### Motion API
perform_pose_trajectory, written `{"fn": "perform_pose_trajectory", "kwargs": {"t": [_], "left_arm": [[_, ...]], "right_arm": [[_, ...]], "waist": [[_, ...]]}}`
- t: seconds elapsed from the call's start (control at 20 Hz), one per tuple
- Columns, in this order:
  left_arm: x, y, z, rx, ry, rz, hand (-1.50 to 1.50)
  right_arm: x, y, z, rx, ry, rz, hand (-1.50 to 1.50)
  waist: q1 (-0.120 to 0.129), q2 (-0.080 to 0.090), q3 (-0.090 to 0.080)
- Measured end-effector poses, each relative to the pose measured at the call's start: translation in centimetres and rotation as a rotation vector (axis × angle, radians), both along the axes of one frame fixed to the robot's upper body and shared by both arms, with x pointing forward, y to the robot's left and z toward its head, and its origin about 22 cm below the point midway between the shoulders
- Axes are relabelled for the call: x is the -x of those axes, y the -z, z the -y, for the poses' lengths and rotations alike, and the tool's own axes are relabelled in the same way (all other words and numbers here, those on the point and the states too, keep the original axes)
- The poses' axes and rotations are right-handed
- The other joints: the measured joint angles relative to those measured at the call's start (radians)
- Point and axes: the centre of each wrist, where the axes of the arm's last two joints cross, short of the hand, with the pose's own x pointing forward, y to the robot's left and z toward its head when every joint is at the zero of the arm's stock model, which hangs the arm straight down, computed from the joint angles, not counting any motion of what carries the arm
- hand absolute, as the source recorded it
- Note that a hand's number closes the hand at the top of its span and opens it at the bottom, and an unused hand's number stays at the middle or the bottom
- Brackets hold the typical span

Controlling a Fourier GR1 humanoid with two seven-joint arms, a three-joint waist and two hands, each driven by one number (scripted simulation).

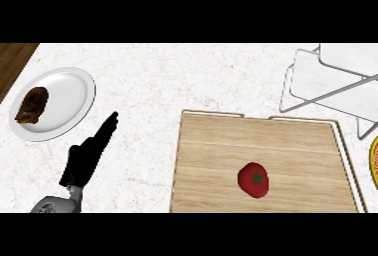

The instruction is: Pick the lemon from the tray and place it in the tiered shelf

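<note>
From my station I count one hand (85,159), the left, fingers straight. Up and to its left sits one white plate (70,87) carrying one brown food item (32,105). To its right lies one wooden tray (221,155) holding one red, tomato-like fruit. Far up to its right stands one white tiered shelf (325,80). I see one yellow-rimmed object (373,162) at the far right edge.

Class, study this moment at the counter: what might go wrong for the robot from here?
1. The tray holds a red, tomato-like fruit, the lemon to pick; the robot may take it for a tomato.
2. Only the left hand shows, left of the tray; the tiered shelf stands far right, a long cross-reach.
3. That round fruit may roll when touched.
</note>
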Motion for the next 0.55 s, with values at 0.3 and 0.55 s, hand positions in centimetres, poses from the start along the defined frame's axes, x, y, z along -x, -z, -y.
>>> {"fn": "perform_pose_trajectory", "kwargs": {"t": [0.3,0.55], "left_arm": [[0.2,0.2,0.3,0.003,-0.006,0.001,0.00],[0.2,0.2,0.4,0.005,-0.002,0.003,0.00]], "right_arm": [[3.3,0.8,2.3,0.053,-0.037,-0.003,-1.50],[5.0,1.1,3.4,0.089,-0.076,-0.024,-1.50]], "waist": [[-0.004,-0.001,0.001],[0.001,0.000,0.002]]}}
